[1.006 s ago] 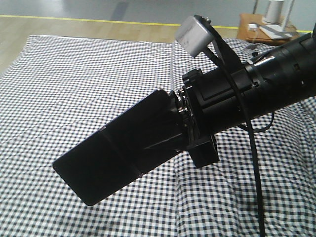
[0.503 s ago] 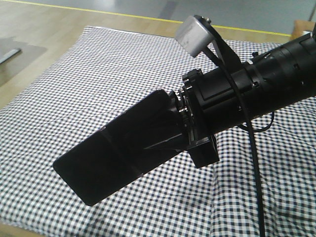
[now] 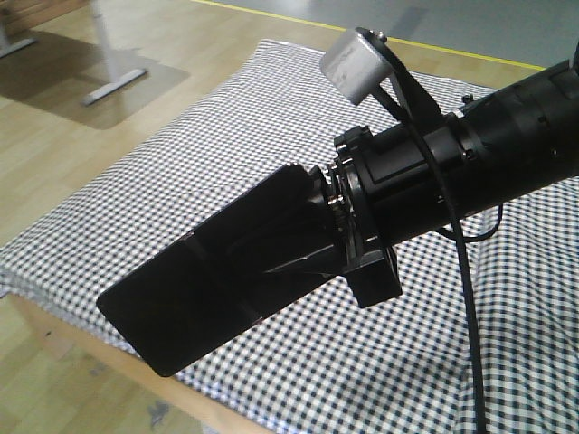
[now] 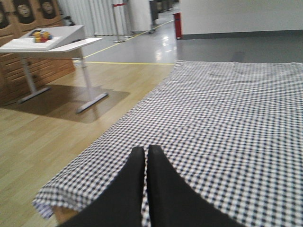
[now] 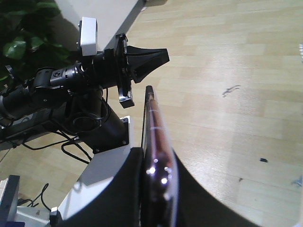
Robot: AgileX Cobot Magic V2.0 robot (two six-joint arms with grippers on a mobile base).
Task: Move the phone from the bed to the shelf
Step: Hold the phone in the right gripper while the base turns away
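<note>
Phone [image 3: 194, 294] clamped in right tool [image 5: 156, 158], arm angled down over bed [image 3: 271, 117]; left tool [image 4: 146, 152] closed.

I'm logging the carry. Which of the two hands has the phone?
The right hand, clamped on one end of the phone. The left hand is shut with nothing between its fingers.

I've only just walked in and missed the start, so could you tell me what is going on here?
The robot's right hand is clamped on the black phone and holds it in the air above the near edge of the checked bed, clear of the cloth. The left hand is shut on nothing and hovers over the floor. The shelf is not in any view, so the phone has been picked up but not yet placed.
</note>
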